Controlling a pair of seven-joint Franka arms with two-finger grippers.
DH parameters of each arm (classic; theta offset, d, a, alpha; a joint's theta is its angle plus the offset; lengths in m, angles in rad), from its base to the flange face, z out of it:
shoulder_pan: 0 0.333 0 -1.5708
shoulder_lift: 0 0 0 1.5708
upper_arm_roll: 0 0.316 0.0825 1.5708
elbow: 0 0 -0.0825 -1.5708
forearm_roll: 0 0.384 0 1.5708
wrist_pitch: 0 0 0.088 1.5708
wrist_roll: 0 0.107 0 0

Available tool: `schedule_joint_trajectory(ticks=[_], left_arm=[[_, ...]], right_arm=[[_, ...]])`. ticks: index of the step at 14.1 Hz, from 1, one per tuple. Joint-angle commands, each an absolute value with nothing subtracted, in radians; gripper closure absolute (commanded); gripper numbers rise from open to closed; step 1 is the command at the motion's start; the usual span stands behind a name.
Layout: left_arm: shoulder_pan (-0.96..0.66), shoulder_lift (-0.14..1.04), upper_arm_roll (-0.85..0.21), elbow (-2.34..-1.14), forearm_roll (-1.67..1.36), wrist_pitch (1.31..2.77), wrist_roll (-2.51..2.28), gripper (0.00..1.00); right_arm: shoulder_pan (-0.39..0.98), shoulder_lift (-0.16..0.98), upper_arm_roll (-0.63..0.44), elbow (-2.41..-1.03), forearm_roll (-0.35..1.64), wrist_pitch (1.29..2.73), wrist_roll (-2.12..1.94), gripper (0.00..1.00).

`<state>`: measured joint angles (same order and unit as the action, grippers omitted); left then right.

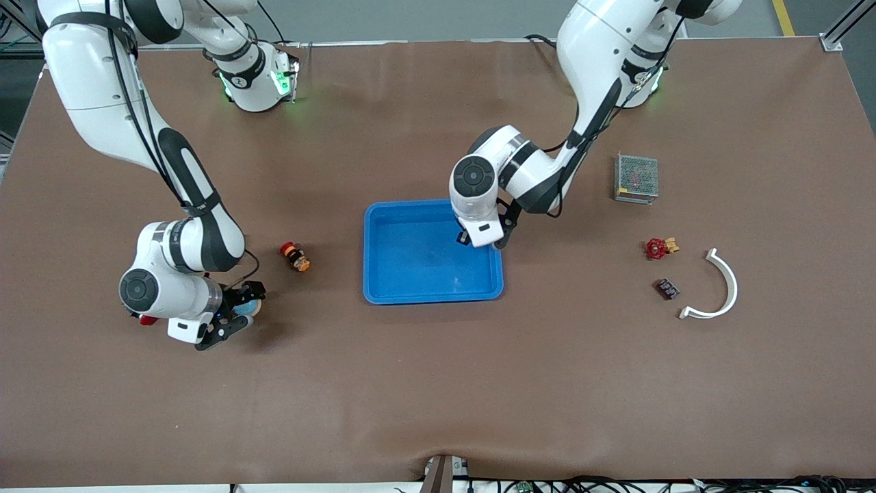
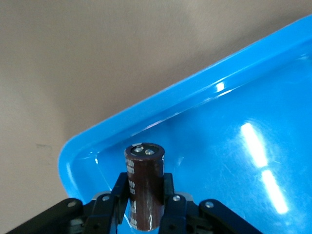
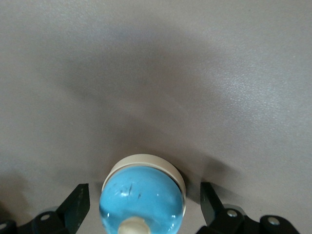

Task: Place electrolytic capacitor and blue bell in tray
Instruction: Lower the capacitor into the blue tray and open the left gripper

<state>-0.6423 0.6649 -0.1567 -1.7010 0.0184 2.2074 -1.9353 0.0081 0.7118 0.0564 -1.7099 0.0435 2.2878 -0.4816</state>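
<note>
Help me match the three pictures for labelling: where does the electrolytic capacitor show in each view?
Front view: hidden under the left gripper, over the tray corner.
Left wrist view: electrolytic capacitor low in the middle, clamped between the fingers.
Right wrist view: not in it.
Shared landmark: the tray's blue rim.

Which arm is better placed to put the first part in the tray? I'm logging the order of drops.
The left. Its pincer is shut on the electrolytic capacitor over the tray. The right pincer is open around the blue bell on the table, toward the right arm's end.
</note>
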Motion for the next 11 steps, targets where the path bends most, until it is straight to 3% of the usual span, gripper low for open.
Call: schedule_joint_trajectory(ticks=[1,4,5,7,8,11], left_arm=[[-0.65,0.716,-0.149,-1.62,0.014,2.184,-1.977,1.0],[-0.647,0.727,-0.147,-1.618,0.011,2.184,-1.986,1.0],[-0.644,0.727,-0.147,-1.62,0.009,2.184,-1.987,0.85],[-0.641,0.727,-0.146,-1.618,0.009,2.184,-1.982,0.15],[-0.644,0.726,-0.143,-1.618,0.017,2.184,-1.973,0.0],[-0.635,0.709,-0.137,-1.595,0.028,2.172,-1.973,0.0]], right_arm=[[0.002,0.716,0.061,-1.707,0.052,2.296,-0.499,0.16],[0.003,0.716,0.061,-1.707,0.052,2.296,-0.499,0.35],[0.003,0.716,0.061,-1.707,0.052,2.295,-0.499,0.42],[0.003,0.716,0.061,-1.706,0.052,2.293,-0.499,0.62],[0.005,0.715,0.061,-1.704,0.052,2.292,-0.499,0.63],[0.003,0.712,0.061,-1.697,0.052,2.287,-0.497,0.62]])
